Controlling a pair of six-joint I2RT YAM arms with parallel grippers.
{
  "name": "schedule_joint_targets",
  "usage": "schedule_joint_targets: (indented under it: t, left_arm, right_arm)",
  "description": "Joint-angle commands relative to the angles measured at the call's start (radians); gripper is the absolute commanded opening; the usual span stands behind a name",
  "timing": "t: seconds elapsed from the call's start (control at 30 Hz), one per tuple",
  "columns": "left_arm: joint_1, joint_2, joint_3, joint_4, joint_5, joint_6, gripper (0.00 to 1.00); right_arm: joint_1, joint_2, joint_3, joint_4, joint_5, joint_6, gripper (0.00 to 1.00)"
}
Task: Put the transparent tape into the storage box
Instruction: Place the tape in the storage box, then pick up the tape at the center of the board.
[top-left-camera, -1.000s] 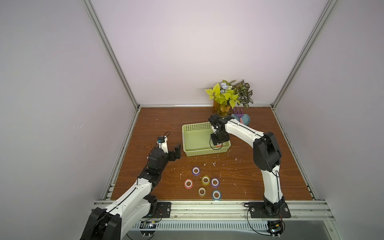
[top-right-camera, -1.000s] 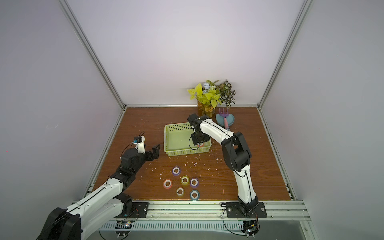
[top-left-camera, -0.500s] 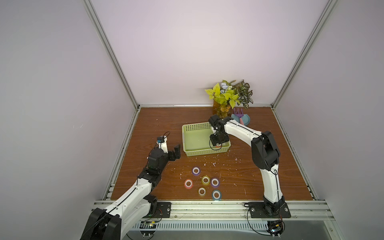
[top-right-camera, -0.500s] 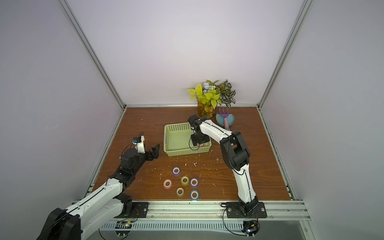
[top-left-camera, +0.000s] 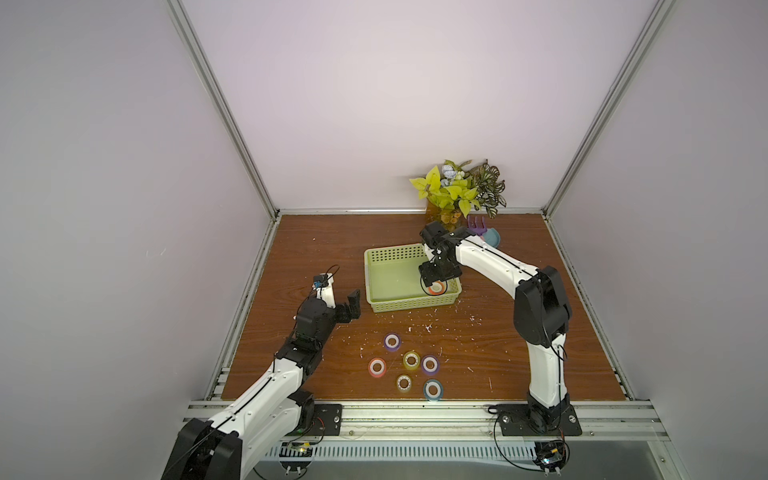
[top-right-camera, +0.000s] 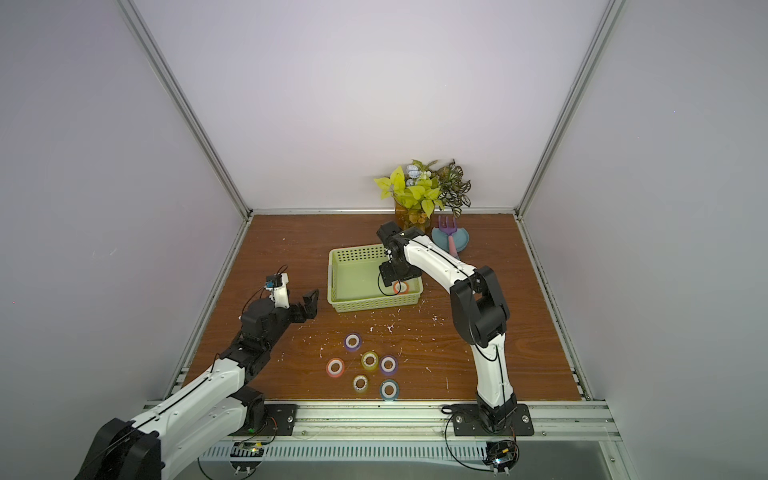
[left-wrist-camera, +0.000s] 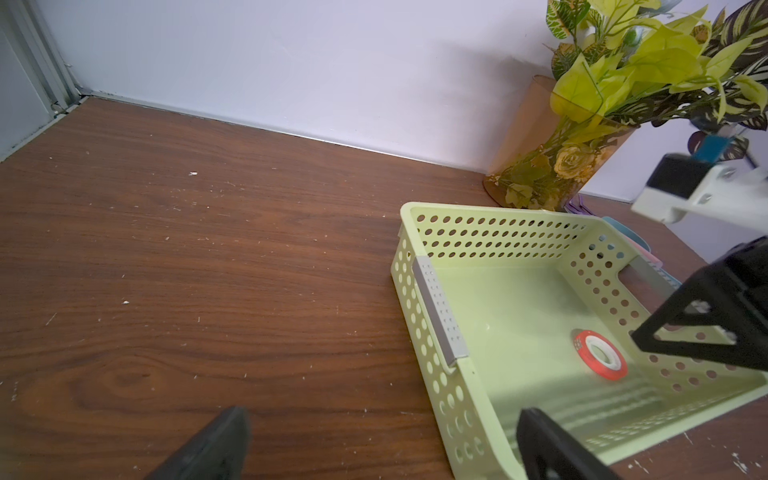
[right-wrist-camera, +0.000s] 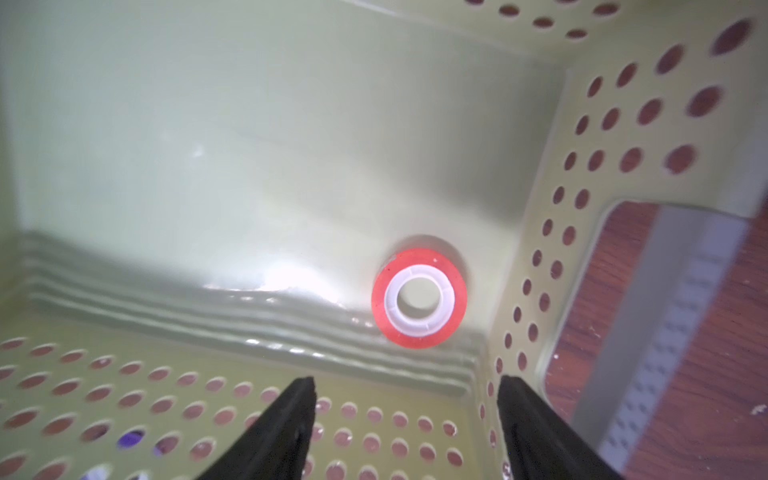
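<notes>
Right pincer (right-wrist-camera: 406, 386): spread, with nothing between its fingers. It hangs low inside the storage box (top-left-camera: 399, 306), at the end nearest my right arm.
Just changed: a second ago these fingers were drawn closer together in this same spot. Now they have parted and the red tape roll (right-wrist-camera: 417, 330) lies free.
Tape: flat on the box floor, hole up, close to the corner by the slot handle and clear of my fingers.
Left pincer (top-left-camera: 351, 307): spread wide and empty, over the desk (top-left-camera: 316, 257) just beside the box's other short end.
Meaning: I judge this roll delivered. My next move is to lift straight out without nudging it.
Remaining: six rolls (top-left-camera: 410, 360) clustered on the desk, in front of the box.
</notes>
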Motion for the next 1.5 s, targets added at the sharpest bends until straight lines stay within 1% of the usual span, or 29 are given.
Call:
schedule_joint_targets:
  t: [0.0, 0.07, 0.17, 0.2, 0.33, 0.57, 0.8, 0.87, 1.1, 1.23, 1.47]
  left_arm:
    - [0.007, -0.034, -0.015, 0.02, -0.013, 0.006, 0.99]
    - [0.007, -0.045, -0.019, 0.02, -0.007, 0.006, 0.99]
    - [0.018, -0.051, -0.019, 0.011, -0.017, -0.003, 0.99]
    - [0.031, -0.049, -0.019, 0.007, -0.016, -0.012, 0.99]
    - [0.112, -0.04, -0.031, 0.002, 0.022, -0.058, 0.99]
    - [0.126, -0.047, -0.025, -0.053, -0.084, -0.077, 0.99]
    - [0.127, -0.122, -0.038, -0.097, -0.183, -0.087, 0.99]
    - [0.126, -0.151, -0.044, -0.114, -0.218, -0.093, 0.99]
    - [0.126, -0.236, -0.071, -0.131, -0.268, -0.099, 0.99]
    - [0.126, -0.255, -0.079, -0.129, -0.27, -0.101, 0.99]
    - [0.127, -0.249, -0.079, -0.126, -0.266, -0.102, 0.99]
  right_arm:
    - [0.056, -0.115, 0.012, -0.022, -0.005, -0.045, 0.81]
    - [0.093, -0.144, -0.006, -0.02, 0.001, -0.047, 0.83]
    - [0.161, -0.186, -0.05, -0.008, -0.011, -0.038, 0.89]
    - [0.187, -0.202, -0.075, 0.004, -0.015, -0.034, 0.91]
    - [0.307, -0.247, -0.158, 0.051, -0.032, -0.004, 0.9]
    - [0.486, -0.261, -0.243, 0.1, -0.042, 0.071, 0.89]
    - [0.615, -0.204, -0.258, 0.141, -0.063, 0.147, 0.88]
    - [0.64, -0.173, -0.253, 0.148, -0.063, 0.163, 0.88]
    - [0.697, -0.06, -0.201, 0.156, -0.042, 0.188, 0.86]
    - [0.706, -0.013, -0.18, 0.153, -0.032, 0.196, 0.85]
    - [0.705, 0.028, -0.163, 0.156, -0.021, 0.203, 0.83]
